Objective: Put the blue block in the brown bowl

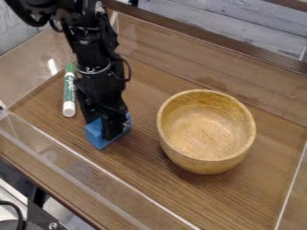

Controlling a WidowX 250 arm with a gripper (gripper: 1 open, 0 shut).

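The blue block (100,136) lies on the wooden table, left of centre. My black gripper (109,125) reaches straight down onto it, and its fingers have closed in against the block's sides, covering most of its top. The block still rests on the table. To the right stands the brown bowl (207,131), wide, round and empty, about a hand's width from the block.
A green-and-white marker pen (68,92) lies just left of the arm. A clear low wall (72,162) runs around the table (144,184), with its near edge close in front of the block.
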